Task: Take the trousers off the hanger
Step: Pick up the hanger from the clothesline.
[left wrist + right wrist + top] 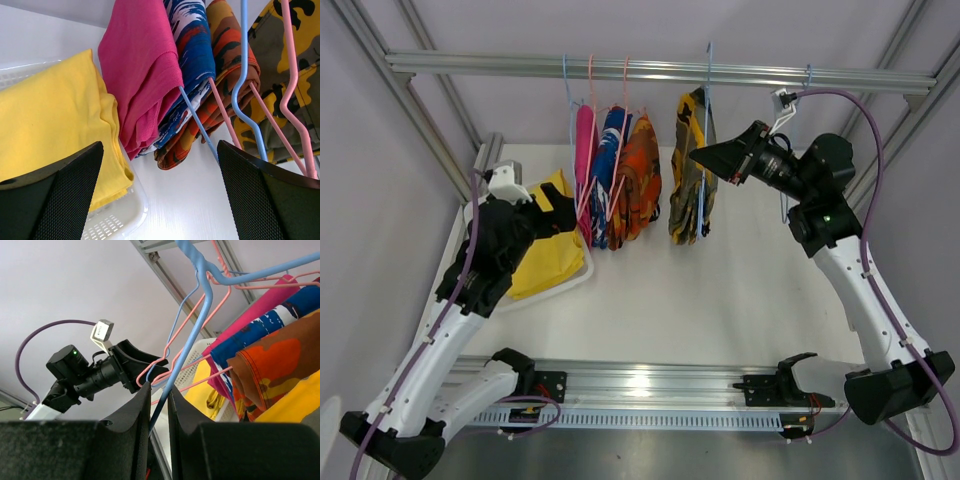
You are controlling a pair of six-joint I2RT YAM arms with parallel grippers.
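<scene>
White tabletop (720, 300) fills the top view, walled by pale panels, with an aluminium rail (500, 66) running across the 12 o'clock edge. Both arms rise from the 6 o'clock edge, the left leaning toward 10 o'clock and the right toward 1 o'clock.

At 9 to 10 o'clock sits a white perforated basket (582, 272), and the plain yellow pair (545, 250) lies folded in it, off any hanger. The other four pairs hang from the rail. The yellow-and-dark camouflage pair (688, 180) hangs alone just past 12 o'clock. At about 11 o'clock, packed side by side and touching, hang the orange camouflage pair (638, 180), the blue-and-white patterned pair (610, 170) and the plain magenta pair (584, 150), on thin pink and pale blue wire hangers.

The left claw (564, 208) hovers over the basket and the yellow pair with its fingers spread wide, holding nothing. The right claw (696, 154) is at the camouflage pair's upper edge, pinched narrow on the wire of the blue hanger (199, 267) that carries that pair.
</scene>
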